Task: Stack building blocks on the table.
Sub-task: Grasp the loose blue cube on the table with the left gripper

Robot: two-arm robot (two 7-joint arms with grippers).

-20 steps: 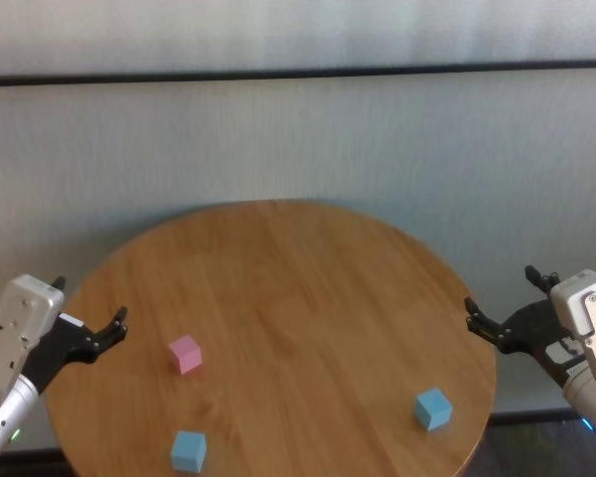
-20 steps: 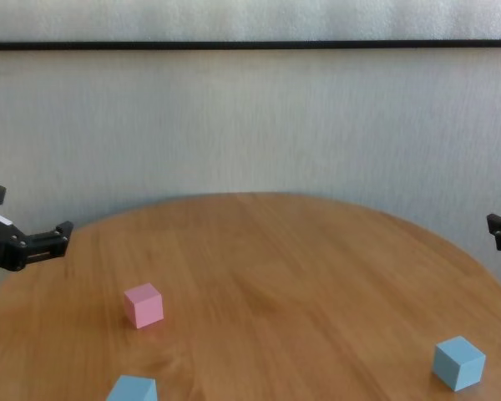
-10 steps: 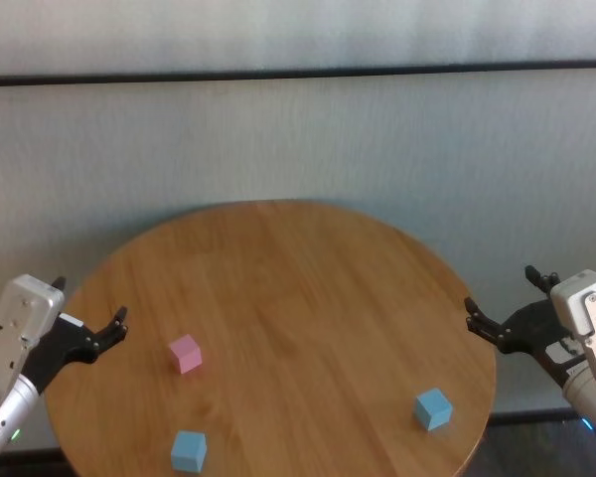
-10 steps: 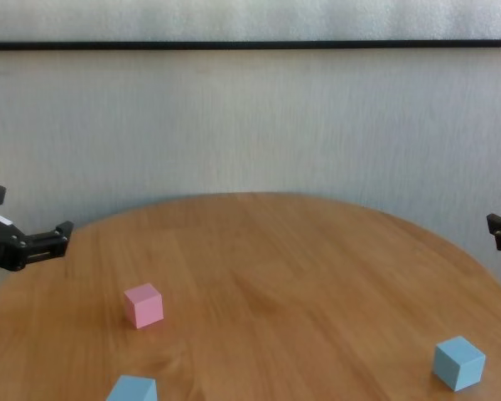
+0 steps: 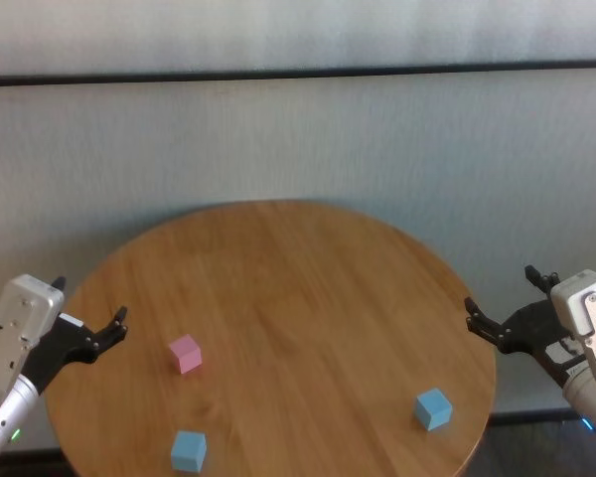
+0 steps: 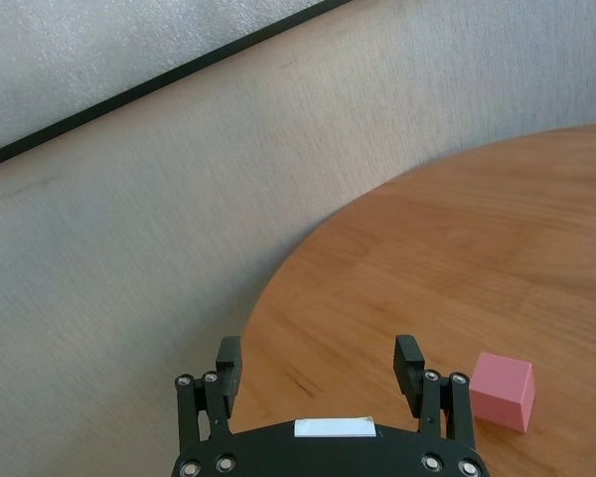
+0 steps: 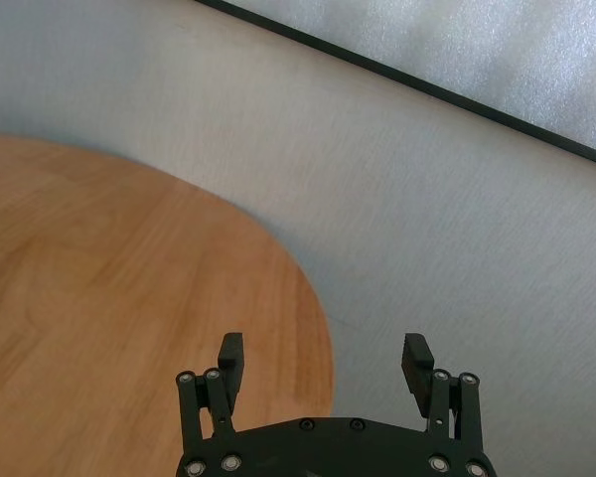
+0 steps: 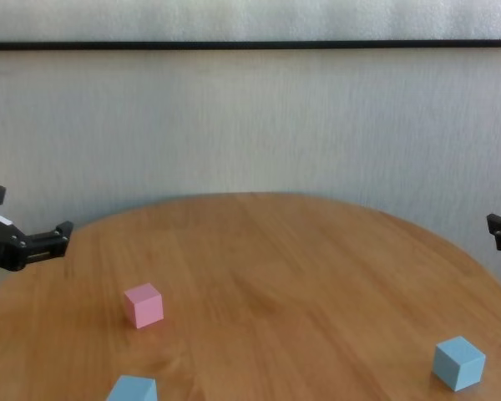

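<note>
The pink block (image 5: 185,353) sits on the left part of the round wooden table (image 5: 298,278). One light blue block (image 5: 189,450) lies near the front edge, in front of the pink one. The other light blue block (image 5: 432,408) lies at the front right. All three stand apart, none stacked. My left gripper (image 5: 89,301) is open and empty at the table's left edge, left of the pink block (image 6: 502,391). My right gripper (image 5: 500,288) is open and empty just beyond the table's right edge, behind the right blue block.
A pale textured wall (image 5: 298,149) with a dark horizontal strip (image 5: 298,72) stands behind the table. The table's far edge (image 8: 259,196) curves close to the wall. Nothing but the blocks shows on the wood top.
</note>
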